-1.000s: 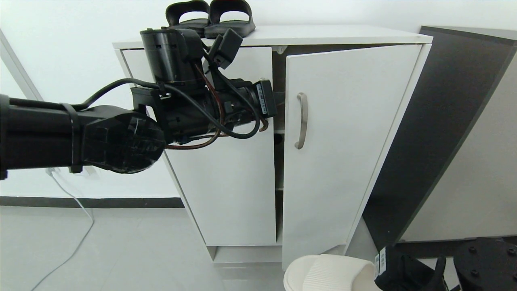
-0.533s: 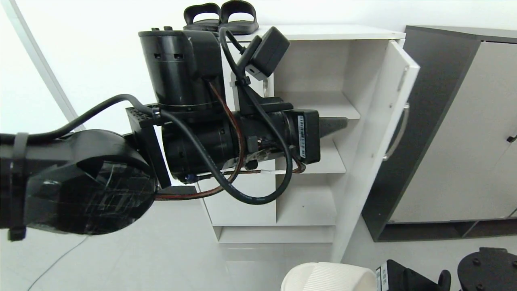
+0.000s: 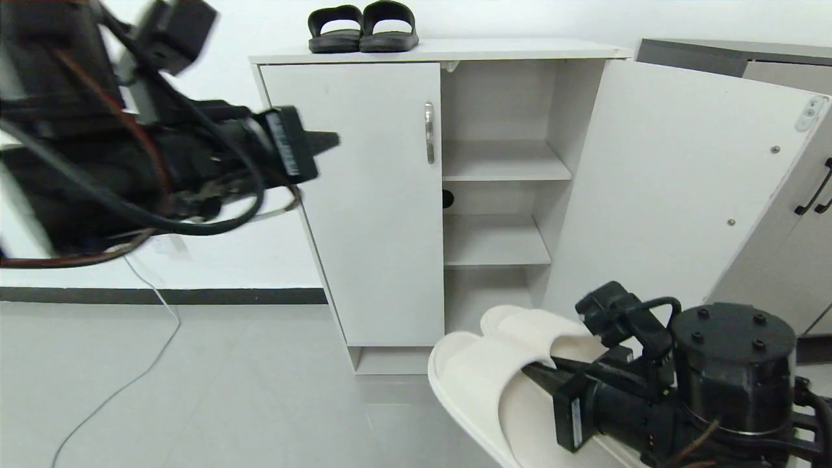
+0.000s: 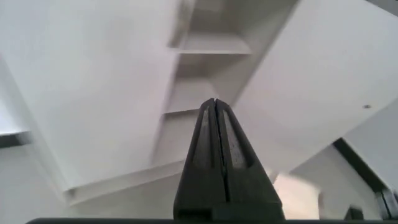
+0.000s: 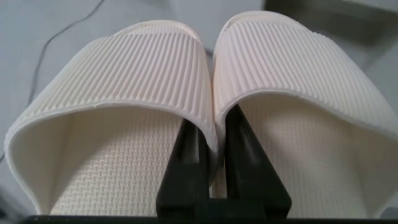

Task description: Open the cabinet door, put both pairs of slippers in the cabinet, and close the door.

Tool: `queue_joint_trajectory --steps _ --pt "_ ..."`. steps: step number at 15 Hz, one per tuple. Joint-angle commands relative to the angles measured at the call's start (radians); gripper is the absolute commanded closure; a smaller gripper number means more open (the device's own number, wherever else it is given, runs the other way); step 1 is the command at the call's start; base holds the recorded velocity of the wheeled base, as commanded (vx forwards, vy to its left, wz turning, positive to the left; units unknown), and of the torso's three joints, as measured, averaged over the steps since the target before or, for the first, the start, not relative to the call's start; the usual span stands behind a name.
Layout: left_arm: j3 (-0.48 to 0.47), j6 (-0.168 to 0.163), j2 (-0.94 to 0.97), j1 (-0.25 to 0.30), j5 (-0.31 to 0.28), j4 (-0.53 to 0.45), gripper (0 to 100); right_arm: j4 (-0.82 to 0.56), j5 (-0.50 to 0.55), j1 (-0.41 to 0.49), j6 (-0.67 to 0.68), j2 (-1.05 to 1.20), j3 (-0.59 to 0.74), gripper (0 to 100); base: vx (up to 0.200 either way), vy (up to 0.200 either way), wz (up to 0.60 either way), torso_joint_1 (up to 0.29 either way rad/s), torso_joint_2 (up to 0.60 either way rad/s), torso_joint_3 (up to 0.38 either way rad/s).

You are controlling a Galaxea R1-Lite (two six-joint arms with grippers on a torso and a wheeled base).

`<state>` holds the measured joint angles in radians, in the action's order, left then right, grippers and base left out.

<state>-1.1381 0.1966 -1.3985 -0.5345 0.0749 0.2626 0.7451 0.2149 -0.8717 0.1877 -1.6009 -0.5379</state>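
The door (image 3: 676,188) has swung wide open. The left gripper (image 3: 328,138), fingers pressed together on nothing, has drawn aside. The right gripper (image 3: 534,372) pinches the white slippers (image 3: 487,370) by their inner edges, with the shelves (image 3: 500,170) ahead of it and the black slippers (image 3: 361,29) far above, atop the cabinet (image 3: 520,49). Opening looks done — loading next.

1. Head camera: mounted high, it faces forward and down at the cabinet (image 3: 370,195) from well back.
2. Left wrist camera: it looks along the left gripper (image 4: 215,102) toward the shelves (image 4: 205,43) and open door (image 4: 323,81), nearer than the head view, which shares both.
3. Right wrist camera: it looks along the right gripper (image 5: 214,143), very close on the white slippers (image 5: 143,68), which the head view shows at near right.
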Motion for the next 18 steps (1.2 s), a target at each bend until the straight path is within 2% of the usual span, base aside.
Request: queue_joint_trajectory --steps 1,2,3,4,5,6,7,8,9,10,11,13,14,15,16,17,18 --pt "0.06 -0.025 0.46 0.085 0.244 -0.381 100 -0.001 0.116 0.01 0.032 -0.116 -0.119 100 0.0 0.0 0.0 0.0 0.0 0.0" --pt "0.106 -0.055 0.55 0.171 0.261 -0.464 100 -0.001 0.158 0.017 0.041 -0.137 -0.139 100 0.0 0.0 0.0 0.0 0.0 0.0" --pt "0.212 -0.117 0.682 0.291 0.276 -0.485 100 0.0 0.202 0.03 0.046 -0.162 -0.143 100 0.0 0.0 0.0 0.0 0.0 0.0" --pt "0.31 -0.151 0.796 0.375 0.292 -0.483 100 0.002 0.218 0.045 0.046 -0.18 -0.14 100 0.0 0.0 0.0 0.0 0.0 0.0" --pt "0.431 -0.163 0.944 0.496 0.292 -0.485 100 0.002 0.222 0.049 0.044 -0.195 -0.14 100 0.0 0.0 0.0 0.0 0.0 0.0" --pt "0.54 -0.177 1.06 0.576 0.286 -0.485 100 0.003 0.222 0.049 0.044 -0.202 -0.14 100 0.0 0.0 0.0 0.0 0.0 0.0" --pt "0.647 -0.203 1.158 0.61 0.263 -0.485 100 0.002 0.222 0.048 0.042 -0.205 -0.139 100 0.0 0.0 0.0 0.0 0.0 0.0" --pt "0.756 -0.212 1.244 0.639 0.233 -0.485 100 0.002 0.222 0.048 0.041 -0.206 -0.129 100 0.0 0.0 0.0 0.0 0.0 0.0" --pt "0.825 -0.217 1.303 0.656 0.223 -0.485 100 0.003 0.222 0.048 0.041 -0.206 -0.126 100 0.0 0.0 0.0 0.0 0.0 0.0" --pt "0.934 -0.212 1.31 0.657 0.217 -0.419 100 0.003 0.222 0.048 0.042 -0.212 -0.125 100 0.0 0.0 0.0 0.0 0.0 0.0" --pt "1.003 -0.215 1.31 0.657 0.178 -0.321 100 0.003 0.222 0.048 0.044 -0.214 -0.122 100 0.0 0.0 0.0 0.0 0.0 0.0" --pt "1.138 -0.235 1.311 0.656 -0.047 -0.197 100 0.003 0.221 0.048 0.039 -0.222 -0.114 100 0.0 0.0 0.0 0.0 0.0 0.0" --pt "1.138 -0.243 1.31 0.656 -0.112 -0.258 100 0.003 0.219 0.048 0.038 -0.225 -0.117 100 0.0 0.0 0.0 0.0 0.0 0.0" --pt "1.137 -0.263 1.31 0.642 -0.127 -0.27 100 0.005 0.221 0.046 0.038 -0.234 -0.12 100 0.0 0.0 0.0 0.0 0.0 0.0" --pt "1.138 -0.279 1.323 0.577 -0.136 -0.263 100 0.01 0.221 0.046 0.036 -0.237 -0.122 100 0.0 0.0 0.0 0.0 0.0 0.0" --pt "1.137 -0.273 1.36 0.501 -0.136 -0.269 100 0.013 0.221 0.046 0.038 -0.245 -0.119 100 0.0 0.0 0.0 0.0 0.0 0.0" --pt "1.137 -0.267 1.369 0.527 -0.135 -0.267 100 0.017 0.221 0.046 0.038 -0.249 -0.12 100 0.0 0.0 0.0 0.0 0.0 0.0"
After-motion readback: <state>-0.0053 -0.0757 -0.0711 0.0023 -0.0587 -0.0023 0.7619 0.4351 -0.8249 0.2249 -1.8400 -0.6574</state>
